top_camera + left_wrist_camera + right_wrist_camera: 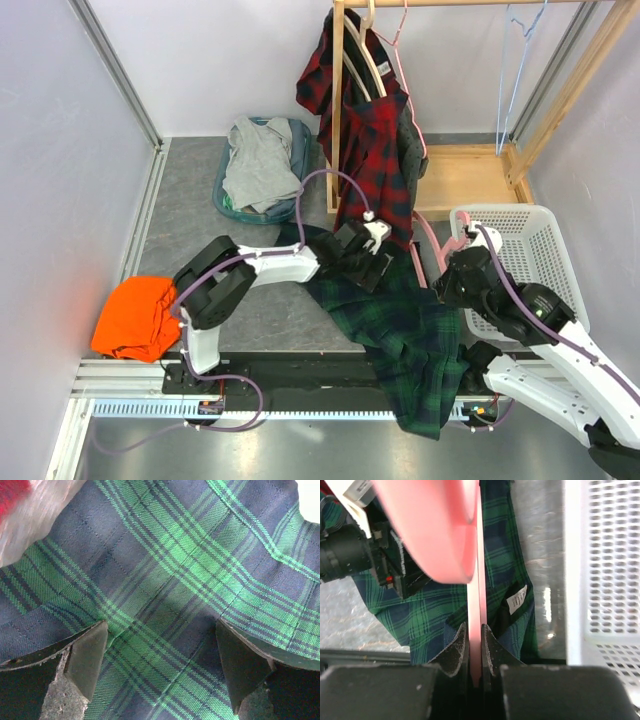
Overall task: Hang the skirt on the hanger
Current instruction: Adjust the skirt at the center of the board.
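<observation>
Right gripper (475, 630) clamped on the pink hanger (474, 580) beside the white basket (535, 255), left gripper (159, 655) wide open over the green plaid skirt (410, 340) spread between the arms, red shirt (375, 150) hanging behind; white tag (518, 599) visible only from right wrist.
</observation>
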